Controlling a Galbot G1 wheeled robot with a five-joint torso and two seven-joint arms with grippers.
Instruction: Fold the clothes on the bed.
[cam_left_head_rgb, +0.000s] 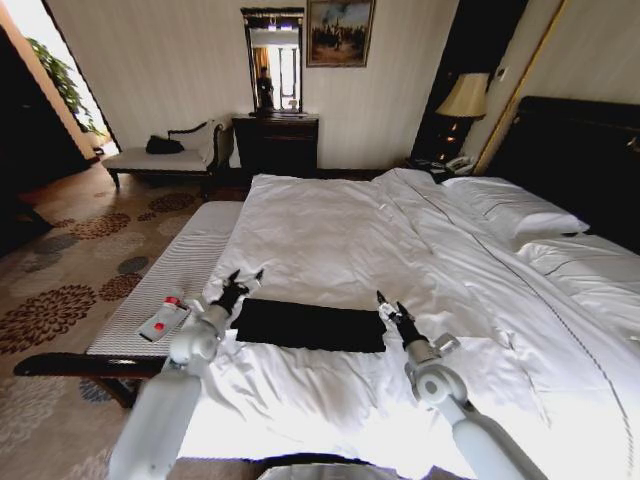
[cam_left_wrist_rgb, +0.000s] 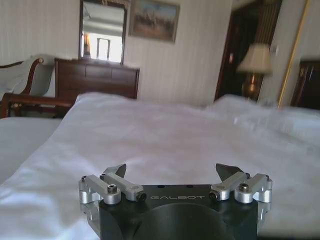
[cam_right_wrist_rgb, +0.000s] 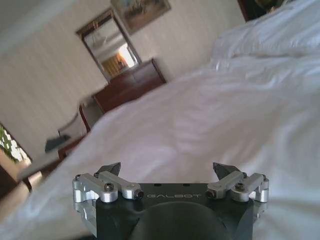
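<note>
Striped bench (cam_left_head_rgb: 180, 265) along the bed's left side, a small white and red object (cam_left_head_rgb: 165, 318) lying on it near the left arm; farther back a chaise (cam_left_head_rgb: 165, 158) with something dark on it, a dark dresser (cam_left_head_rgb: 275, 143) under a mirror (cam_left_head_rgb: 273, 60), a framed picture (cam_left_head_rgb: 340, 32) and a lamp (cam_left_head_rgb: 466, 98) by the headboard. Nothing lying on the shirt or between it and either gripper. Black T-shirt (cam_left_head_rgb: 310, 325) folded into a flat band on the near part of the white bed (cam_left_head_rgb: 340, 230), long axis running across the bed from left to right — slightly lower at the right end. Lettering not visible. Left gripper (cam_left_head_rgb: 240, 282) just beside the band's left end, fingers spread wide, holding nothing; right gripper (cam_left_head_rgb: 390, 305) just at the right end, likewise wide apart and empty. Wrist views confirm it — left gripper (cam_left_wrist_rgb: 171, 172) and right gripper (cam_right_wrist_rgb: 167, 170) each with both tips well separated over bare white bedding.
</note>
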